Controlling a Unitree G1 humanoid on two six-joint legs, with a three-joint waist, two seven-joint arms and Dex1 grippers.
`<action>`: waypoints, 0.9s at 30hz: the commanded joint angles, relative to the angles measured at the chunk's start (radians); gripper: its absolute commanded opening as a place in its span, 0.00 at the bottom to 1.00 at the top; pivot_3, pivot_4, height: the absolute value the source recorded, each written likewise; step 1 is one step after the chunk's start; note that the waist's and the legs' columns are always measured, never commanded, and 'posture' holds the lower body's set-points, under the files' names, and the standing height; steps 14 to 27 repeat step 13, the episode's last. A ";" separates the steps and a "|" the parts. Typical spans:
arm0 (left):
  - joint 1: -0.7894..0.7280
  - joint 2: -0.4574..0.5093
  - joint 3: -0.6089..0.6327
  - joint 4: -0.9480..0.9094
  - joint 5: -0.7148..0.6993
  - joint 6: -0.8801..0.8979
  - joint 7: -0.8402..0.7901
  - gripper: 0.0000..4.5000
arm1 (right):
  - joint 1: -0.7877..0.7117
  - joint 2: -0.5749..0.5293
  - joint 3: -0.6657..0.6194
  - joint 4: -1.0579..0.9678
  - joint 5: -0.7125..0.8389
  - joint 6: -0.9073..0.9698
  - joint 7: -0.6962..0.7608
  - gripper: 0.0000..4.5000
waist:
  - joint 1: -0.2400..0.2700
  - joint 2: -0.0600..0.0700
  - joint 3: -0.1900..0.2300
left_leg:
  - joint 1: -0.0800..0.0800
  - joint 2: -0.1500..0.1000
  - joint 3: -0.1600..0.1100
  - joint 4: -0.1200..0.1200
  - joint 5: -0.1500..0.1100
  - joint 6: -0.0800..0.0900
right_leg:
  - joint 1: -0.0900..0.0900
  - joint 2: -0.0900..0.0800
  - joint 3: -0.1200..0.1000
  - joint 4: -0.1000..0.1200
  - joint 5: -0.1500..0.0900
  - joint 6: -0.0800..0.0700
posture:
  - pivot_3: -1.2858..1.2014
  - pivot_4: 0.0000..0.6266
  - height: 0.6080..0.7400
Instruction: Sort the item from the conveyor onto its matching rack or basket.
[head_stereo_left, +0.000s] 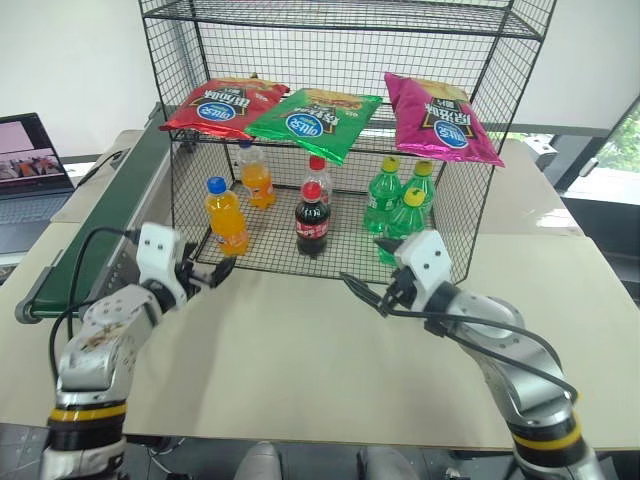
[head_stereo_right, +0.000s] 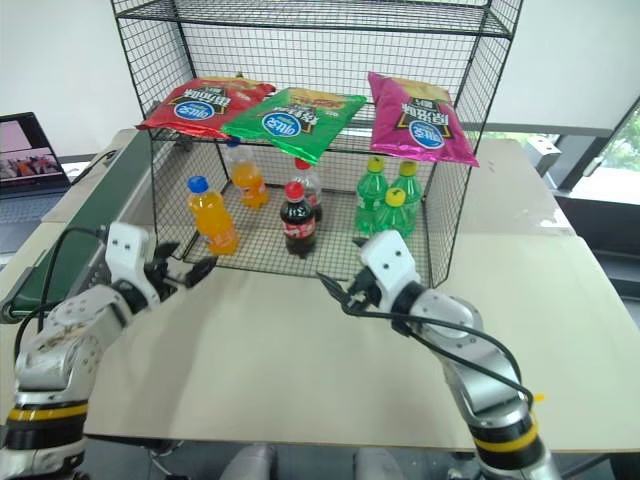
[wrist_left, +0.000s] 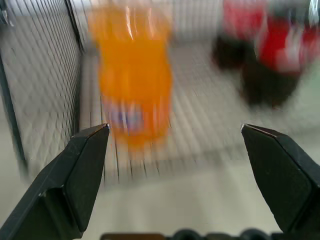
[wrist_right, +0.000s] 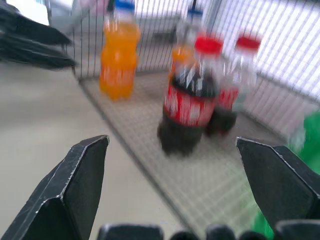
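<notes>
Standing upright in basket (head_stereo_left: 190, 215), orange soda bottle (head_stereo_left: 226, 217); left gripper (head_stereo_left: 212, 275) at its 6 o'clock, released; right gripper (head_stereo_left: 366, 293) released.

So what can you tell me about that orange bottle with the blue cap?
The orange soda bottle is small, clear plastic, filled with orange drink, with a blue cap and a blue label low on its body. It stands upright on the mesh floor of the black wire basket, near its front left corner, apart from the other bottles. Nothing grips it.
</notes>
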 joint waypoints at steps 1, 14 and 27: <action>0.039 0.044 -0.069 -0.050 0.070 -0.109 -0.068 1.00 | 0.070 -0.016 -0.049 -0.035 0.001 -0.059 0.005 1.00 | 0.006 0.000 0.000 | 0.000 0.000 0.000 0.000 0.000 0.000 | 0.001 0.000 0.000 -0.002 0.000 0.000 | 0.52 0.24 1.00; 0.010 -0.109 -0.167 0.089 0.181 -0.289 -0.011 1.00 | 0.284 0.130 -0.087 0.011 -0.148 -0.148 -0.246 1.00 | 0.005 0.001 0.000 | -0.001 0.000 0.000 -0.001 0.000 0.000 | 0.002 0.000 0.001 -0.006 0.000 0.000 | 0.52 0.24 1.00; 0.010 -0.109 -0.167 0.089 0.181 -0.289 -0.011 1.00 | 0.284 0.130 -0.087 0.011 -0.148 -0.148 -0.246 1.00 | 0.005 0.001 0.000 | -0.001 0.000 0.000 -0.001 0.000 0.000 | 0.002 0.000 0.001 -0.006 0.000 0.000 | 0.52 0.24 1.00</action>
